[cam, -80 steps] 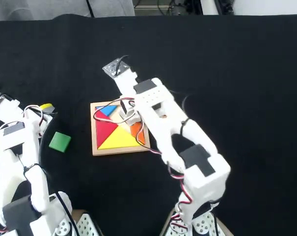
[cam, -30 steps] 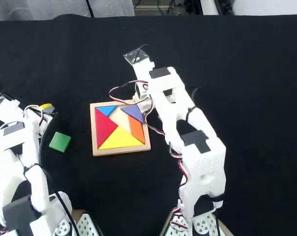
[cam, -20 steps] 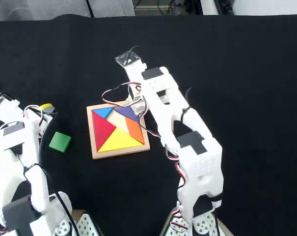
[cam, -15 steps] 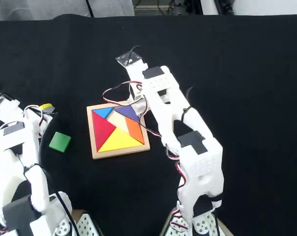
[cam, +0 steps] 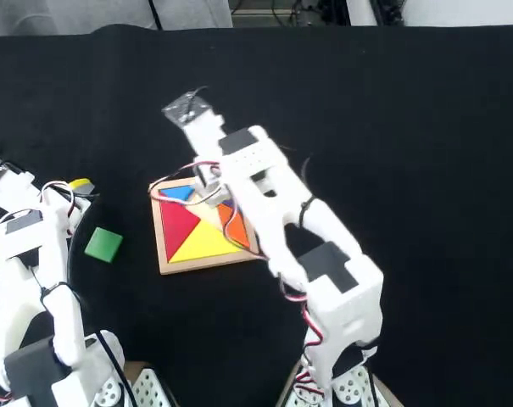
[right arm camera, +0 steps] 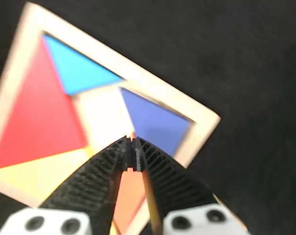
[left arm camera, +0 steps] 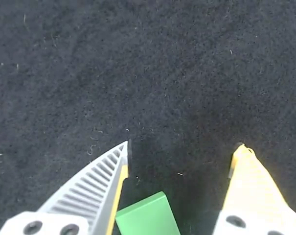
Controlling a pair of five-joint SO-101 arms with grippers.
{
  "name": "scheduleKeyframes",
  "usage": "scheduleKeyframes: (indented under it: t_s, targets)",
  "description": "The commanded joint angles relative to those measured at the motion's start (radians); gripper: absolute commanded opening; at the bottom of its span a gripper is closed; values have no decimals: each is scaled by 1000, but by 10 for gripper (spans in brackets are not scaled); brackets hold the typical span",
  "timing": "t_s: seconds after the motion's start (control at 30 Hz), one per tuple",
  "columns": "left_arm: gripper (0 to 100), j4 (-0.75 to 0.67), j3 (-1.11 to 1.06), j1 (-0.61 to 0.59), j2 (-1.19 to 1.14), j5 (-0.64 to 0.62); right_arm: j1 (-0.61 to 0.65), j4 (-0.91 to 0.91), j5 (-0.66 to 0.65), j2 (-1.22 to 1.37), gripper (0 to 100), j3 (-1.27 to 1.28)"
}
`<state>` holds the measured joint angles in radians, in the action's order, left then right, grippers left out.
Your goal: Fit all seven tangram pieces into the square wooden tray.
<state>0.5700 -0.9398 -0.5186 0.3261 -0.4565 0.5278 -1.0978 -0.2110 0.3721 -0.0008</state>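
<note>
The square wooden tray (cam: 197, 264) lies left of the table's centre. In it I see a red triangle (cam: 181, 227), a yellow triangle (cam: 207, 244), a light blue triangle (cam: 180, 193) and an orange piece (cam: 236, 227). My right gripper (cam: 210, 192) hangs over the tray's far half. In the right wrist view it (right arm camera: 132, 146) is shut, empty, above a bare patch of wood (right arm camera: 103, 117) beside the purple piece (right arm camera: 155, 122). A green square (cam: 103, 244) lies left of the tray. My left gripper (left arm camera: 179, 156) stands open beyond the green square (left arm camera: 148, 215).
Black cloth covers the whole table. The arm bases sit at the near edge. The right arm's body reaches across the tray's right side. Wide free cloth lies to the right and at the back.
The purple piece went into the tray and the tray slid slightly left. My right gripper backed off, then swung left over the tray's far half. The left arm has kept still.
</note>
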Motion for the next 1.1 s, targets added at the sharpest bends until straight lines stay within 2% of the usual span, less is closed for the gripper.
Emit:
scheduleKeyframes:
  t_s: [0.0,0.33,0.73,1.07]
  targets:
    - [328,-18,7,1,35,-5,40,28,3,-19,11,-7]
    - [328,-17,7,-8,35,-5,23,32,-5,77,11,-33]
    - [328,-18,7,-7,37,-5,-75,-51,-5,127,11,-101]
    - [328,-18,7,-4,35,-5,-40,-124,0,125,11,-101]
